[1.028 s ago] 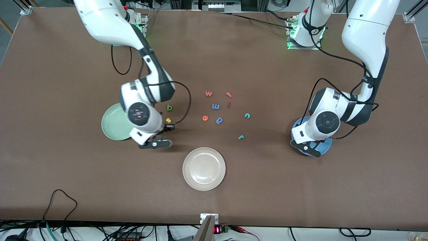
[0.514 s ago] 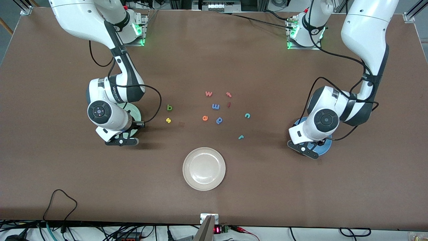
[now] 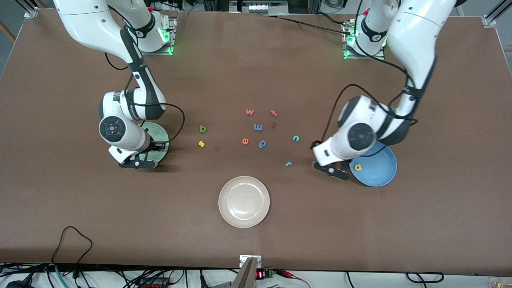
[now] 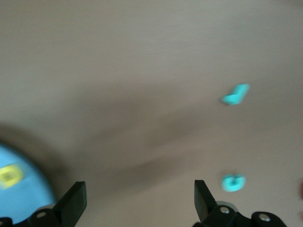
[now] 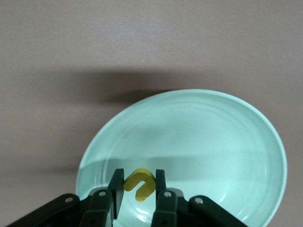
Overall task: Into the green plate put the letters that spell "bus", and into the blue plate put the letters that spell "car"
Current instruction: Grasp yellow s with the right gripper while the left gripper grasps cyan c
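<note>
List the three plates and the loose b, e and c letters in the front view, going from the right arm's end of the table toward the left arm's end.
green plate → green b → white plate and orange e, about level in this direction → teal c → blue plate, with the yellow a in it.

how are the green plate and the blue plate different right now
The round pale mint-green plate lies toward the right arm's end of the table; the round bright blue plate lies toward the left arm's end.

The blue plate has a yellow letter "a" lying in it. Over the green plate, the yellow letter "u" is pinched in the right gripper, not yet released.

The left gripper is open beside the blue plate, empty.

Both are round with shallow rims.
</note>
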{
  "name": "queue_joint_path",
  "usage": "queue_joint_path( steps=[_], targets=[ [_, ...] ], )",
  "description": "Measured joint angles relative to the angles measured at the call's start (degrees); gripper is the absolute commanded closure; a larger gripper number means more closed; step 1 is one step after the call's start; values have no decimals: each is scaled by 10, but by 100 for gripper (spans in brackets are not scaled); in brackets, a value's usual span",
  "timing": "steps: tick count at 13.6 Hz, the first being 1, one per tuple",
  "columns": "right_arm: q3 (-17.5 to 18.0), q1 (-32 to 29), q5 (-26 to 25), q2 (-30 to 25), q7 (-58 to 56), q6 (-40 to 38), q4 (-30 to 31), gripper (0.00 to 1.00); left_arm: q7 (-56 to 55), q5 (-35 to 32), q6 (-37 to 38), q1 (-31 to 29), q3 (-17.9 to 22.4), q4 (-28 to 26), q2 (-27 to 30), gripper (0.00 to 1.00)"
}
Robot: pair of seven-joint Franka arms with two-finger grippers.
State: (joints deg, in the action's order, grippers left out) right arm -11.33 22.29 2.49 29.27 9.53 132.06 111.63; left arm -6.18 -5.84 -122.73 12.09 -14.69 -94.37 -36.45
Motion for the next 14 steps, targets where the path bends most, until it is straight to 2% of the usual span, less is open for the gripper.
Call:
queue_joint_path(
  steps=[1,3,4,7,9,10,11,12,13,14],
  targets=[
    [0,-2,0,-1,-1,0,2,1,-19,-8,-1,22,0,12,-10,4],
    [0,-4,0,-2,-1,1,2,0,-35,-12,-2,39,0,10,-21,19],
    [1,-3,1,-6,2,2,2,0,-39,-12,-18,39,-2,-4,-24,23],
    [10,20,1,-25,55,9,-1,0,-88,-13,-91,46,-18,-75,-25,25],
    [14,58,7,-26,83,33,0,0,-117,-14,-102,65,-22,-91,-25,25],
    [15,76,17,-22,95,49,0,1,-129,-16,-102,72,-22,-92,-24,32],
    [15,89,24,-15,101,60,-1,8,-136,-21,-102,78,-23,-94,-24,40],
    [15,98,27,-7,103,66,-3,15,-139,-34,-103,81,-22,-98,-23,40],
    [15,105,28,3,104,68,-6,17,-141,-47,-108,81,-23,-102,-21,46],
    [15,111,29,11,104,69,-8,18,-143,-57,-109,80,-23,-104,-19,58]
  ],
)
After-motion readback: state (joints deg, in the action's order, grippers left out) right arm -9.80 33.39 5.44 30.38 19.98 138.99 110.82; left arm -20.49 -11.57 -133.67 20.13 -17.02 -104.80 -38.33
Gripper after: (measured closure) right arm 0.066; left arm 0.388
